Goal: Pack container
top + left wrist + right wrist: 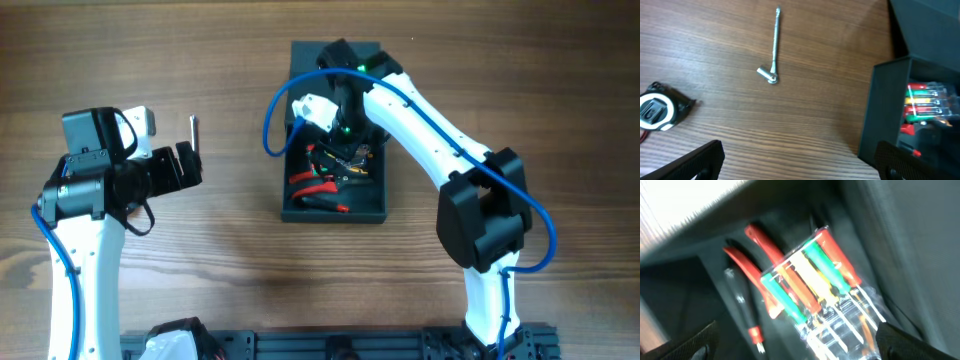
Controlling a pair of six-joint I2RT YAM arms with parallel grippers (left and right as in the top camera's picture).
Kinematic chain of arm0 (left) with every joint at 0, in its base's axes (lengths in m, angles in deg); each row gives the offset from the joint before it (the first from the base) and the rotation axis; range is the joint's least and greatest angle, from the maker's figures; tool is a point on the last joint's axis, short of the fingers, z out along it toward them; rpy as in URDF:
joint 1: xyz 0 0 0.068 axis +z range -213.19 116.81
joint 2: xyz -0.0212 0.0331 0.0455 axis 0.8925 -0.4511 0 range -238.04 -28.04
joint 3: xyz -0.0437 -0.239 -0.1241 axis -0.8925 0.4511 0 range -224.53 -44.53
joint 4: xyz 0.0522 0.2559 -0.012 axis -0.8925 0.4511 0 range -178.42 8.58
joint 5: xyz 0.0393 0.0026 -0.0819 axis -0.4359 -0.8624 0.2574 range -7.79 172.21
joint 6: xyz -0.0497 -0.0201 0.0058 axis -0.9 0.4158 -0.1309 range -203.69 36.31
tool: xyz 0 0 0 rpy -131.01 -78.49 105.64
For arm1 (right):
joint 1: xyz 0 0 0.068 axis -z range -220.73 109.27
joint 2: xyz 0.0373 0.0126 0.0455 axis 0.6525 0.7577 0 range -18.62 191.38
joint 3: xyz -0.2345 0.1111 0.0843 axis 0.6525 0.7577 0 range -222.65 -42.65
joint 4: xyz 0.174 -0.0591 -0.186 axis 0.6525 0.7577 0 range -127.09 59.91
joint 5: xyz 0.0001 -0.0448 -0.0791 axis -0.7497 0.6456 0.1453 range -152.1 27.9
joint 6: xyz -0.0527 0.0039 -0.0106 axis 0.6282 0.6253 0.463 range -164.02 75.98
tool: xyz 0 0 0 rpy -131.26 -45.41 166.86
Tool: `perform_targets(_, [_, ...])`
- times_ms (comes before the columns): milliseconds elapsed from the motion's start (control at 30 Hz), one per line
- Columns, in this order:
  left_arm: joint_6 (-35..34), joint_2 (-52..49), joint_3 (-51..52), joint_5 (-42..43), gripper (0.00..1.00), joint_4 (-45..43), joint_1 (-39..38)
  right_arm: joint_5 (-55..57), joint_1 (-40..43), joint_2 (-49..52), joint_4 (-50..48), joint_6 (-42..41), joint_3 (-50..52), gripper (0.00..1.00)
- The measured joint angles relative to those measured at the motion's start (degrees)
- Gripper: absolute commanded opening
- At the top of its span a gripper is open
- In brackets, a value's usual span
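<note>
- The container (335, 213) sits in the middle of the bench (220, 260) with its hinged lid (310, 55) thrown open on the far side. Its long axis runs straight away from the robot.
- The right fingers (692, 347) are down inside the container, spread wide and gripping nothing. A clear screwdriver pack (815, 295) lies directly under the gap between them, and red-handled pliers (760, 242) lie just on the robot's side of it. I cannot tell whether either finger touches the pack.
- The left fingers (700, 160) hover over bare wood, also wide open and empty. From them the container lies off to the right, its near wall just beside the right-hand finger.
- Ahead of the left fingers lies a steel L-shaped wrench (775, 42), its shaft pointing away from them and its short head at the nearer end. A tape measure (657, 107) sits near the left-hand finger, off to that side.
- To my eye both loose tools belong to the left arm, which is much the nearer. The wrench's shaft runs across the line between the two fingers, so a grip across it looks possible without much turning.
</note>
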Motion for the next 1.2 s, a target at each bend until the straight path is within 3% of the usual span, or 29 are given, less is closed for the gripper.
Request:
perform_targets(167, [0.7, 0.8, -2.6, 0.9, 1.0, 2.2, -1.0, 5.6, 0.3, -9.0, -0.3, -15.0, -5.1, 1.0])
perform_targets(267, [1.0, 0.8, -10.3, -1.1, 1.0, 4.5, -3.4, 11.2, 2.1, -19.7, -0.5, -25.6, -6.6, 1.0])
perform_targets(500, [0.9, -3.9, -25.5, -5.0, 1.0, 5.8, -6.3, 16.0, 12.3, -37.1, 4.6, -38.8, -9.1, 1.0])
perform_targets(833, [0.8, -30.5, -25.7, -5.2, 1.0, 1.9, -6.3, 16.9, 24.3, -36.0, 7.4, -39.4, -7.3, 1.0])
perform_targets(1033, [1.1, -38.0, -25.6, -5.2, 1.0, -0.1, -7.1, 17.1, 31.2, -34.8, 6.1, -38.8, -7.2, 1.0])
perform_targets(1200, [1.8, -42.1, -25.6, -5.5, 1.0, -2.8, -8.7, 17.3, 35.6, -28.2, 6.0, -38.6, -7.2, 1.0])
